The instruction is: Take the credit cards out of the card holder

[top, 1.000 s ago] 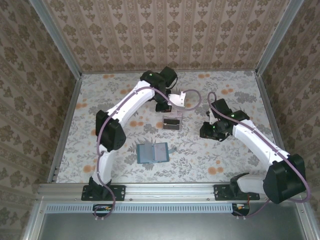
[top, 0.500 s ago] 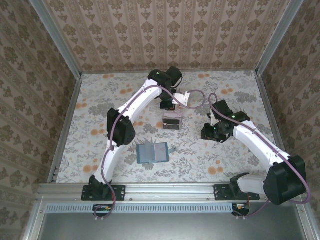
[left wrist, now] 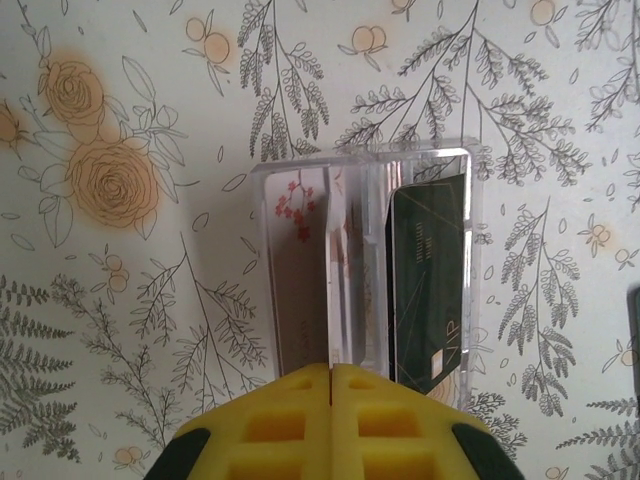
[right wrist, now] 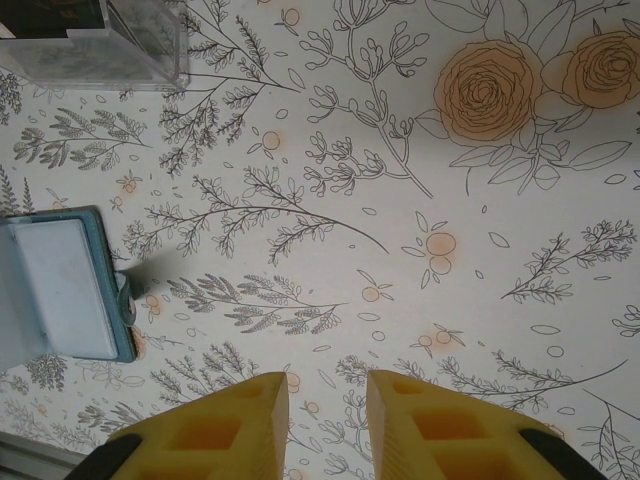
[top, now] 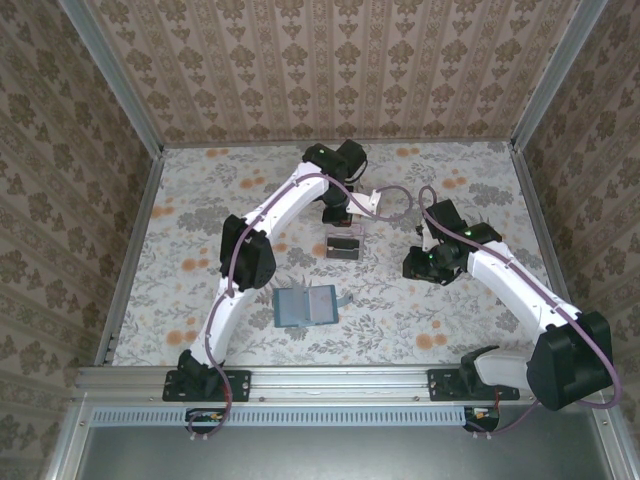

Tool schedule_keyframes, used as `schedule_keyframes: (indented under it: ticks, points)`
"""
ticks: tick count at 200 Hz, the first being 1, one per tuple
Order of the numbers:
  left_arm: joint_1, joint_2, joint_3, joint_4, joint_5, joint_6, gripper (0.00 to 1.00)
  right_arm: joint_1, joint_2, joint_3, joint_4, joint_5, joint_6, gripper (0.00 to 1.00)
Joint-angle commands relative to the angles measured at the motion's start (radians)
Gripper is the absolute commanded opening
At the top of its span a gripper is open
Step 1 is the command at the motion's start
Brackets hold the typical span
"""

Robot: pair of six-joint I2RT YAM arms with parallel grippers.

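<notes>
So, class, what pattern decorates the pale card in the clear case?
The pale card has red blossoms; left wrist view.

Clr plastic box (left wrist: 420, 162) on floral cloth (left wrist: 120, 300)

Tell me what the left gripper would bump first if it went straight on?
The left gripper would probably hit the clear stand mid-way, between pale card and dark card; depth is unclear.

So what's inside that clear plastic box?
A pale card with red blossoms and a dark green card, side by side in the clear box. The left gripper covers their near ends; whatever sits between them is unclear.
</notes>
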Motion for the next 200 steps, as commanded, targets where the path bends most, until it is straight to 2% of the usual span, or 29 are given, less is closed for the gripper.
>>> schedule_keyframes:
  ticks: [1,32,54,94,121,141,160,200]
  points:
    - [-0.006,0.027,0.033,0.02,-0.052,-0.003,0.1,-0.006,-0.004,-0.01,-0.031,0.007,-0.02,0.28]
    - [-0.003,0.007,0.04,0.1,-0.088,-0.085,0.37,-0.006,-0.011,-0.011,-0.026,0.0,-0.014,0.28]
    - [-0.002,-0.027,0.023,0.168,-0.093,-0.161,0.42,-0.006,-0.009,-0.016,-0.01,-0.022,-0.004,0.28]
    - [0.013,-0.088,-0.017,0.249,-0.045,-0.425,0.38,-0.004,-0.004,-0.054,0.064,-0.124,0.035,0.28]
    - [0.019,-0.126,-0.065,0.273,0.024,-0.71,0.37,-0.001,0.01,-0.085,0.131,-0.199,0.067,0.27]
    - [0.02,-0.153,-0.131,0.272,0.126,-0.911,0.28,0.009,0.034,-0.092,0.153,-0.216,0.076,0.27]
    - [0.004,-0.236,-0.309,0.357,0.195,-1.049,0.25,0.018,0.054,-0.092,0.163,-0.222,0.077,0.27]
    - [-0.027,-0.456,-0.765,0.709,0.342,-1.328,0.22,0.022,0.076,-0.09,0.175,-0.226,0.078,0.27]
